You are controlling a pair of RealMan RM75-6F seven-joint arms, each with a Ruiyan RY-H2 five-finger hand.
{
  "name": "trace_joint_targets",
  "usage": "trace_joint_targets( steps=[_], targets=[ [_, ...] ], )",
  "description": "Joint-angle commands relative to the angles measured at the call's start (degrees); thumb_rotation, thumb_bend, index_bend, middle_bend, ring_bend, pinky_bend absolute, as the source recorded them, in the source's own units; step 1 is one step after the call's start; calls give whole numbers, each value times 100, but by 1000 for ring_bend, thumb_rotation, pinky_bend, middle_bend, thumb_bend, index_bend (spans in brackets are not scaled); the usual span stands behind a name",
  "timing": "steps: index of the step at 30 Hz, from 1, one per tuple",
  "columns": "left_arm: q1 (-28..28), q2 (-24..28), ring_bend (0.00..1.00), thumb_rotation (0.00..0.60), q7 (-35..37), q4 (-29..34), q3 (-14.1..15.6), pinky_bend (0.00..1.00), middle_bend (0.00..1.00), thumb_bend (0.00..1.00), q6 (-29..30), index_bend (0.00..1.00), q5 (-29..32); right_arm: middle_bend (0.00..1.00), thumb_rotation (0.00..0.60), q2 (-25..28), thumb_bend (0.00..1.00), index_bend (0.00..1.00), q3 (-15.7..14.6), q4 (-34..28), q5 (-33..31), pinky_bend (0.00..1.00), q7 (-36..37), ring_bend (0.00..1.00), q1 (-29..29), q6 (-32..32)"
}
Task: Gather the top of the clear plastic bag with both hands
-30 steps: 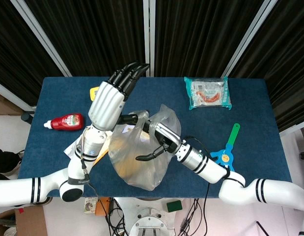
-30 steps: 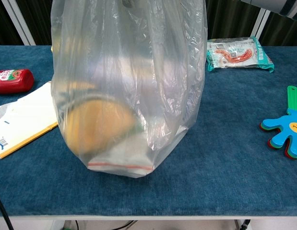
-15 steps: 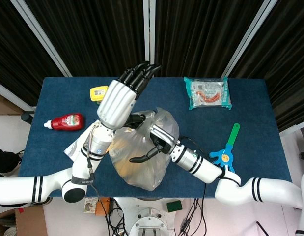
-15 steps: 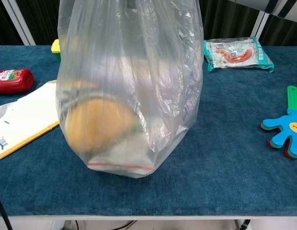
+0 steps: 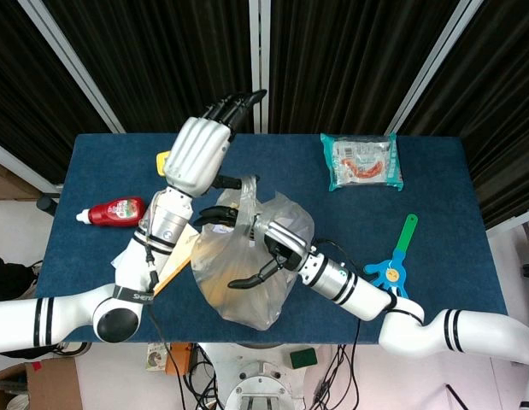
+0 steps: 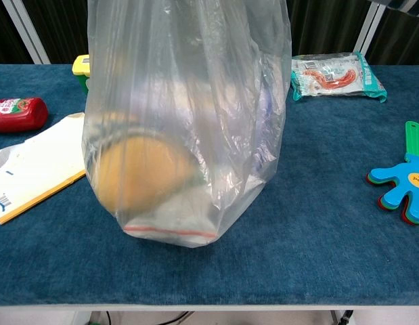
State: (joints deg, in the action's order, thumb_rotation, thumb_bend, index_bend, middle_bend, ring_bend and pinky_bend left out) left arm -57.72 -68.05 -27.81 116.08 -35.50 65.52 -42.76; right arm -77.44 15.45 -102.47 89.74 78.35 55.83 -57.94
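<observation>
Since the earlier frame left hand (image 5: 196, 154) moves forward, apparently pinching the bag (image 5: 247, 256) top; right hand (image 5: 266, 248) grips it. Film is soft, slippery; hold near the neck.

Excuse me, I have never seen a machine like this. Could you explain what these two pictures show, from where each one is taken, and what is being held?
This is a robot with two arms, each ending in a robot hand. The head view looks down from above; the chest view looks forward from lower down, just above the table.

The left robot hand and the right robot hand both meet the top of a clear plastic bag with something orange inside. How firmly each one grips it I cannot tell.

Also on the table: a red ketchup bottle, a sealed snack packet, a blue hand-shaped clapper toy, a white and yellow envelope, and a small yellow object.
</observation>
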Motion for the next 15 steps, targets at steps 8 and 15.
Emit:
trace_joint_targets(
  steps=[8, 15],
  targets=[
    [-723, 1610, 102, 600, -139, 180, 69, 225, 155, 0, -1762, 71, 2811, 166, 600, 48, 69, 166, -35, -55, 86, 83, 218, 21, 6, -65],
    [-829, 1974, 102, 600, 309, -33, 426, 223, 155, 0, -2649, 71, 3062, 170, 600, 132, 69, 166, -88, -112, 237, 87, 360, 21, -51, -252]
  ],
)
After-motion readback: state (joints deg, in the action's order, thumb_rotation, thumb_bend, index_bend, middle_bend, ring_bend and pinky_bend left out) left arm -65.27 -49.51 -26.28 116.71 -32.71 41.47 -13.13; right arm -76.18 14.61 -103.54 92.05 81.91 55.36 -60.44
